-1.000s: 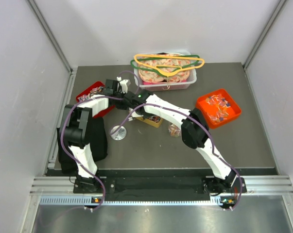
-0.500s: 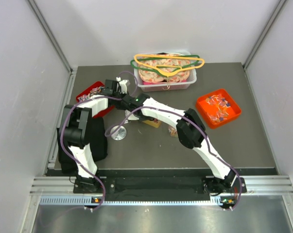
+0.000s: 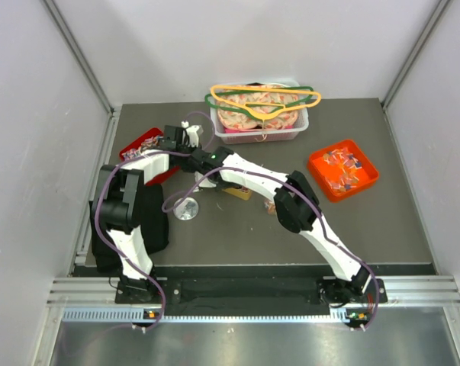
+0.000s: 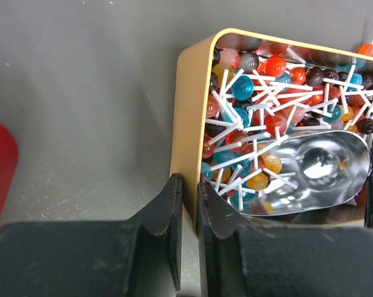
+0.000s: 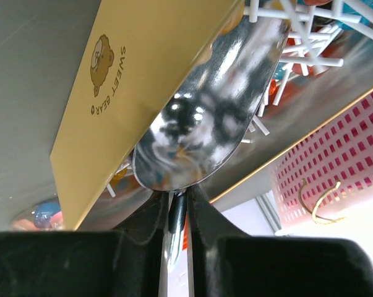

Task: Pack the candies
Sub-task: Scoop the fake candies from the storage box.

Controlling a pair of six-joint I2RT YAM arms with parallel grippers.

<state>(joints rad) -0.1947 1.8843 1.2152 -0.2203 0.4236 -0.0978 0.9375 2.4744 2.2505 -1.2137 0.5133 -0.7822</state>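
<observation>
While left gripper (image 4: 189, 183) clamps the tin (image 4: 187, 111) of candies (image 4: 260, 93), right gripper (image 5: 177, 199) grasps the scoop (image 5: 205, 124).

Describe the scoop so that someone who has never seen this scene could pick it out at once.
On the dark table, find the yellow box whose wall the left gripper pinches. Inside it, among the lollipops, lies the scoop. It is the only shiny, mirror-like metal thing there; all around it are small coloured balls on white sticks.

text read: "SWEET BEAR" | stood on: outer wall of yellow tin (image 5: 143, 62), beside bear-face mark (image 5: 100, 55) | trailing circled sign: blurred, possibly ®
</observation>
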